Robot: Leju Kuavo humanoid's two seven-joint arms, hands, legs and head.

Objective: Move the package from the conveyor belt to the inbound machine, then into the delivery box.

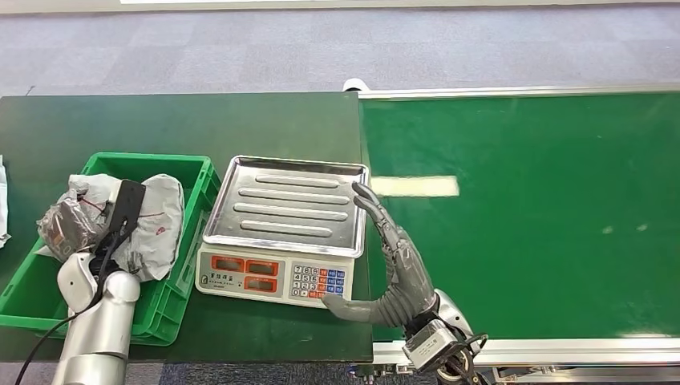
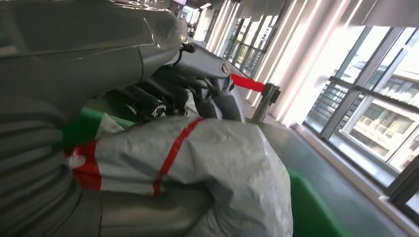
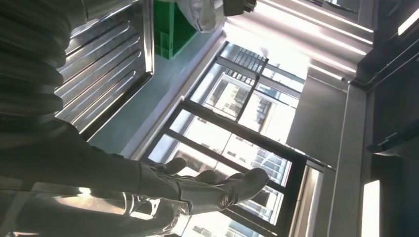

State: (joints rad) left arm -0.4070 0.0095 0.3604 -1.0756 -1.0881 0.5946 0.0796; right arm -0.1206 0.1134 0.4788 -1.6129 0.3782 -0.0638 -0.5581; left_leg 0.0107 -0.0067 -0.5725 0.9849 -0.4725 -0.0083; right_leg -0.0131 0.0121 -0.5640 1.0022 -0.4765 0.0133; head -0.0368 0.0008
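Note:
A grey plastic package [image 1: 163, 215] with red markings lies in the green delivery box [image 1: 152, 160] at the left. My left hand [image 1: 124, 210] is down in the box on top of it. In the left wrist view the package [image 2: 212, 163] sits between the thumb and the dark fingers [image 2: 158, 96], which do not grip it. The inbound machine, a scale [image 1: 277, 278] with a bare steel tray [image 1: 289, 204], stands right of the box. My right hand [image 1: 397, 261] is beside the scale's right edge, fingers spread and holding nothing; the right wrist view shows the same hand [image 3: 197, 190] next to the tray [image 3: 104, 64].
A second, crumpled darker package [image 1: 68, 223] lies in the box at its left side. The green conveyor belt [image 1: 545, 208] runs along the right with a metal rail [image 1: 561, 346] at its front. A white object [image 1: 2, 200] shows at the left edge.

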